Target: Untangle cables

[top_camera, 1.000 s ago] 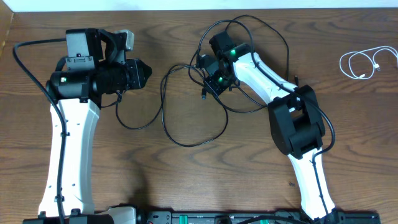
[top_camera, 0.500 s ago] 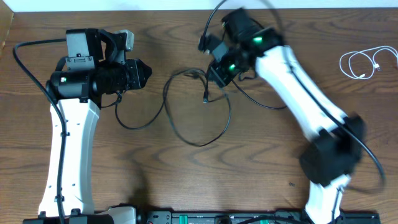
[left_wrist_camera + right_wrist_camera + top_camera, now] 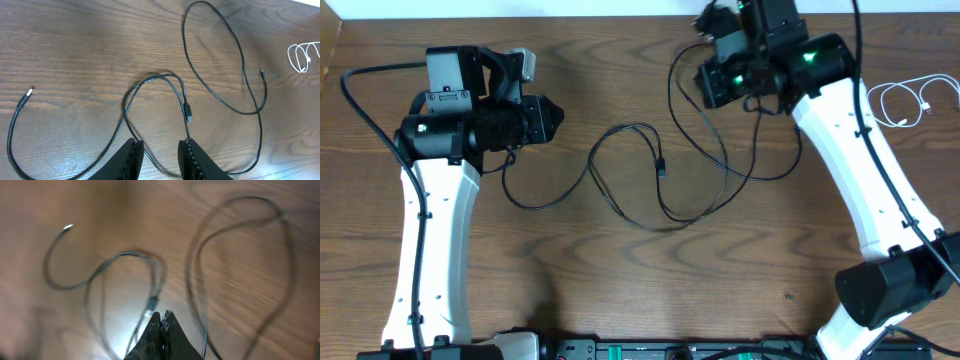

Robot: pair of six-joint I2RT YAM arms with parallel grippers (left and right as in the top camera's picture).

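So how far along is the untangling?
Done: white cable sits coiled alone at the far right. In hand: right end effector is shut, but holding none of the black cables. Remaining: those cross and loop mid-table, not yet separated; left end effector is open above them.

**Overhead view:** bright, even light from above is falling on the tabletop (image 3: 620, 300). Faint, soft shadows are lying beside the left arm (image 3: 430, 250), and the right arm (image 3: 840, 140) is showing slight blur at its upper end.

**Left wrist view:** the picture is showing sharp, with a pale sheen crossing the tabletop's far side.

**Right wrist view:** heavy blur is smearing the black cables (image 3: 125, 254). A white glare patch is glowing on the wood just beside the right gripper (image 3: 161, 316).
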